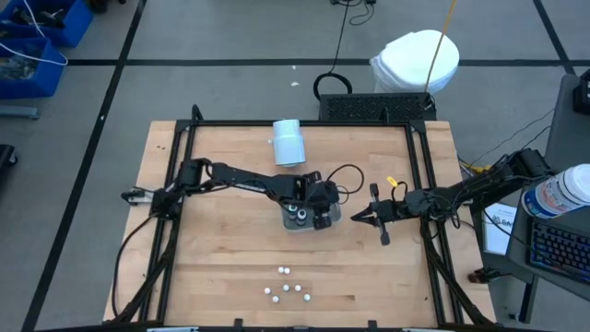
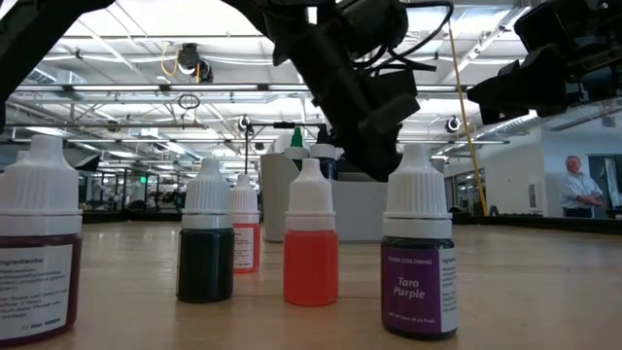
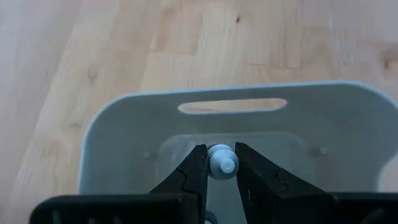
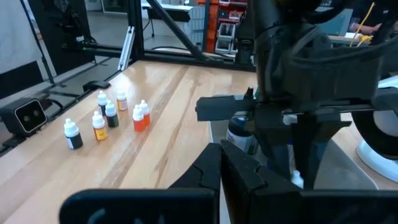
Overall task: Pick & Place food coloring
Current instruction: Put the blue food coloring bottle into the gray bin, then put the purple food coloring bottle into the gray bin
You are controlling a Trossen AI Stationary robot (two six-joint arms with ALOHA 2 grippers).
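Note:
A grey tray (image 1: pixel 288 226) sits mid-table with several food coloring bottles (image 1: pixel 295 212) standing in it. My left gripper (image 1: pixel 318 218) reaches slanting down into the tray (image 3: pixel 124 124) and is shut on the white cap of one food coloring bottle (image 3: pixel 222 163); its body is hidden below the fingers. Several small white-capped bottles (image 1: pixel 286 288) stand upright near the table's front edge, with coloured contents in the low view (image 2: pixel 309 238). My right gripper (image 1: pixel 355 219) waits shut, just right of the tray, touching nothing. My left gripper pinches the bottle's ribbed white cap (image 3: pixel 214 167) between its two fingers, one on each side. The fingers come slanting down from the table's left. The cap's tip faces back up along the fingers, above the tray's floor; whether the bottle's base rests there is hidden.
A larger white cylinder (image 1: pixel 289 143) lies at the table's far side. The black frame rails (image 1: pixel 175 184) run along the left and right edges. Bare wood lies between the tray and the loose bottles (image 4: pixel 99 124). A person (image 2: pixel 580 190) stands far off in the room.

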